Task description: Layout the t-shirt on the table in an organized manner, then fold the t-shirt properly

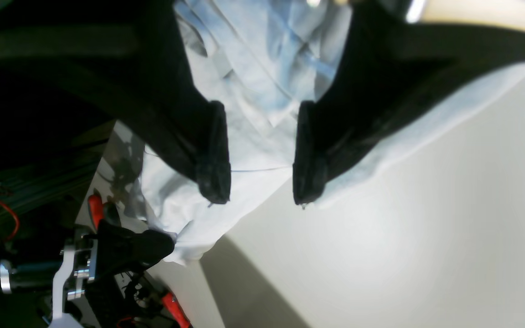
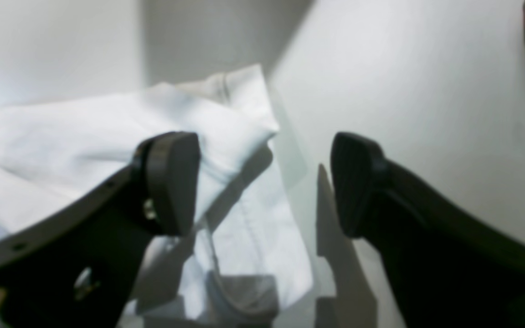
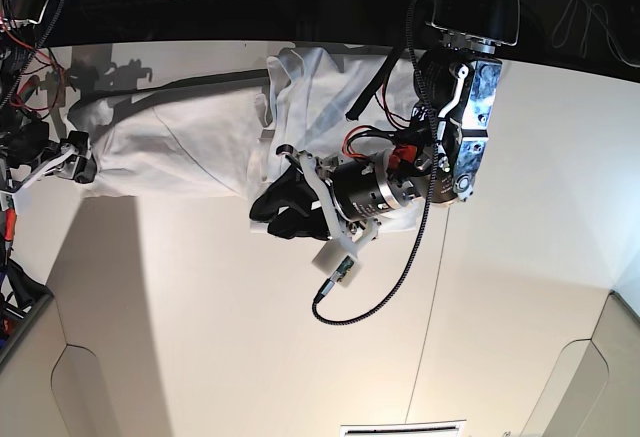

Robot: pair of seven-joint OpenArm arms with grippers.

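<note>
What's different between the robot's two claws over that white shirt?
The left gripper is near the middle of the t-shirt, along its long edge; the right gripper is at the shirt's end. Both left fingers are over cloth; one right finger is over cloth, the other over bare table. Both are black and open.

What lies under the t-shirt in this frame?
The white table lies under the t-shirt, bare around the cloth. Whatever sits beneath the bunched fabric, and beneath the left gripper, is covered.
</note>
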